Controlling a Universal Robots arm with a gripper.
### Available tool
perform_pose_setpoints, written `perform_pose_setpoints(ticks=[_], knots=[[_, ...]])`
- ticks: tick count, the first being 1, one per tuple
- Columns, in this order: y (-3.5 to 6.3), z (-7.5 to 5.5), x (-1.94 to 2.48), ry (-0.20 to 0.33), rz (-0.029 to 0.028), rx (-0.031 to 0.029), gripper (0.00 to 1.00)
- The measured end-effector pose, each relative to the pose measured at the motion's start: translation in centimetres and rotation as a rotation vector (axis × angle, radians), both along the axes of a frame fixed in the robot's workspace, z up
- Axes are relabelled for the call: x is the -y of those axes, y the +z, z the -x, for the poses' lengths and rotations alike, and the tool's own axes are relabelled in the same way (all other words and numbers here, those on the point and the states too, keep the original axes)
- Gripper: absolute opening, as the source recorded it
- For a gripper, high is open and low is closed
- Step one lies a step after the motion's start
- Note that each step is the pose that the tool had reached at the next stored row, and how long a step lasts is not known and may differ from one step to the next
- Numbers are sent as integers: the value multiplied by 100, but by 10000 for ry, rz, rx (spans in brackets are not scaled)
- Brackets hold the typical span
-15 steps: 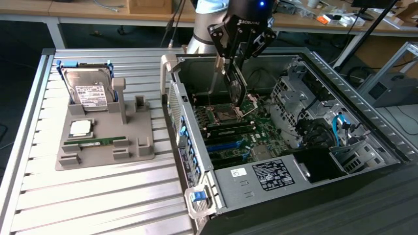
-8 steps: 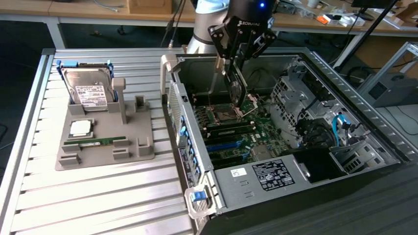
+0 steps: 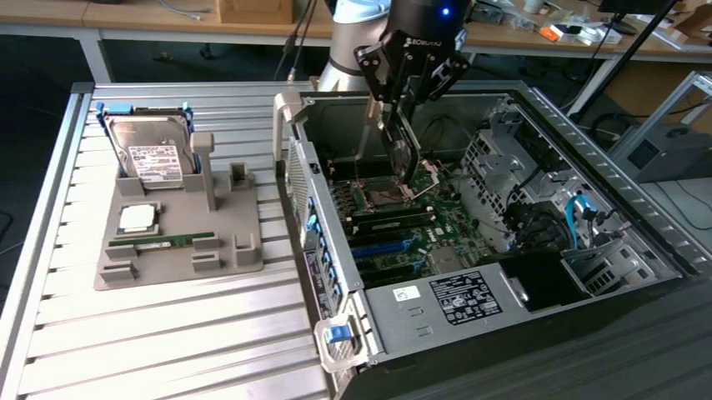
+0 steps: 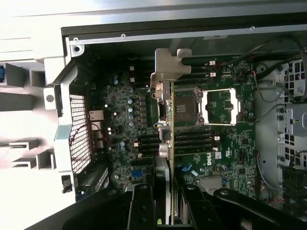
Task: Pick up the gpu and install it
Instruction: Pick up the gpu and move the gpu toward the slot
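Two fingers [image 4: 142,207] clamp the gpu [image 3: 402,148] between them, upright above the motherboard [image 4: 225,143] inside the case [image 3: 629,197].

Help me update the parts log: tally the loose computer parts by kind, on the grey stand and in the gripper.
Hard drive: 1
Processor chip: 1
Memory stick: 1
Graphics card: 1, held by the gripper
Total: 4
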State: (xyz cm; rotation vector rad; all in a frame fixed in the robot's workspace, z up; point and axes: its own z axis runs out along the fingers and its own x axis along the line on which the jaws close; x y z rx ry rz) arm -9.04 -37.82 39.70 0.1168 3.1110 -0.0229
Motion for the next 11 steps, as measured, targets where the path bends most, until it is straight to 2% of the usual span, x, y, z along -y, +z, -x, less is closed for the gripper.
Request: perform_pose_setpoints(ticks=[11], knots=[[-50, 0, 4, 0, 0, 0, 27]])
